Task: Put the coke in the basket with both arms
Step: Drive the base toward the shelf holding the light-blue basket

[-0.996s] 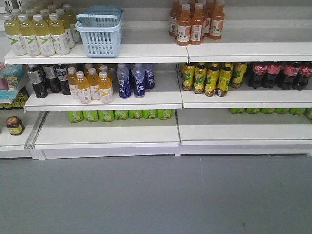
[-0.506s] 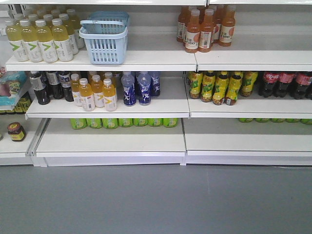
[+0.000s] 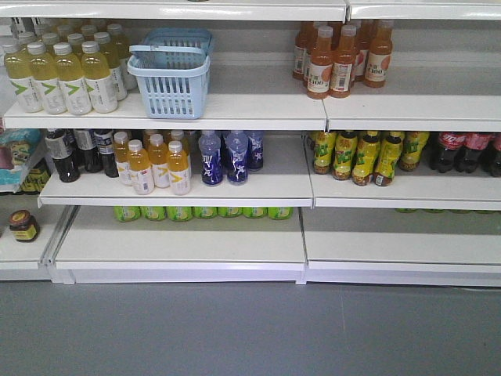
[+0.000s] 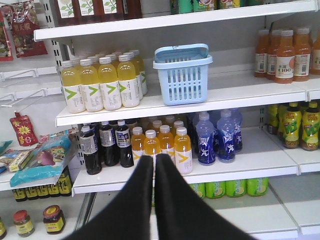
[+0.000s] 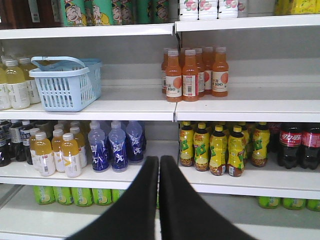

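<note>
Pale blue plastic basket (image 3: 168, 94) is seen on a shelf (image 3: 258, 106), beside yellow bottles (image 3: 59, 74). The left end effector (image 4: 154, 159) and right end effector (image 5: 159, 160) are pressed closed, empty. Red-labelled coke is shown; the other dark bottles (image 5: 292, 145) could be grabbed by mistake.

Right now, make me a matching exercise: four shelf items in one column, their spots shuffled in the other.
In the front view.
1. pale blue slotted plastic basket
2. tall orange juice bottles
3. blue-violet plastic bottles
4. lime green bottles
A. middle shelf, beside yellow-orange bottles
B. upper shelf, right bay in the picture
C. lowest shelf, at the back
D. upper shelf, beside pale yellow bottles
Pairs: 1-D, 2-B, 3-A, 4-C
</note>
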You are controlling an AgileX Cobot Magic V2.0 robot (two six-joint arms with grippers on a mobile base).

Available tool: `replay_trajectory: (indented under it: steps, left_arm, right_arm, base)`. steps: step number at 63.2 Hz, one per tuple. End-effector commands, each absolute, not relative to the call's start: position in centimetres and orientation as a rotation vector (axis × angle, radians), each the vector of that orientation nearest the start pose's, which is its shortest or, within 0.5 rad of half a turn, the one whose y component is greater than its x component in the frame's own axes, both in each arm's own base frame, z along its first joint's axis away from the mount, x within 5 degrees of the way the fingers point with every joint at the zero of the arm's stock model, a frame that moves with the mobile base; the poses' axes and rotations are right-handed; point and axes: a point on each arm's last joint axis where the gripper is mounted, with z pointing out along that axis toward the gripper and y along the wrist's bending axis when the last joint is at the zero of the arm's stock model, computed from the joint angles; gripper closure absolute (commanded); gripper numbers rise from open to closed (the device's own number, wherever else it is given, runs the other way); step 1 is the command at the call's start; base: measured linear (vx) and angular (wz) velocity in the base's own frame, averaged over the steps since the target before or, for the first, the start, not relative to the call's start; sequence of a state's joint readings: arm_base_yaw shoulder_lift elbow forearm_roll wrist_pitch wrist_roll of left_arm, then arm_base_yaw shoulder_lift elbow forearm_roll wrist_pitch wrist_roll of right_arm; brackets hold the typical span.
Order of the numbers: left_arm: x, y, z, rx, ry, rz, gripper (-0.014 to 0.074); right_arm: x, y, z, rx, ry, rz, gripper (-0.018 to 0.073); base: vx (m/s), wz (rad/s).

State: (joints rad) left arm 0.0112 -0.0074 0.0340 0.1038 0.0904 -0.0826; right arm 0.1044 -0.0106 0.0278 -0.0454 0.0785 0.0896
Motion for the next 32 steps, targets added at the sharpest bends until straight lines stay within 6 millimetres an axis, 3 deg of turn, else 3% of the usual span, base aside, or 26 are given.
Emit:
replay_trajectory:
  steps: [1,32]
  left_arm:
    - [5.56,0.07,20.26,0.003,1.501,0.021,0.0602]
    - [5.56,0.07,20.26,0.003,1.501,0.021,0.0602]
  right_arm:
    - [5.54,0.57,20.15,-0.050,1.495,0.111,0.0569]
    - [5.54,0.57,20.15,-0.050,1.495,0.111,0.0569]
  base:
    - [0.16,0.03]
    - [0.16,0.00]
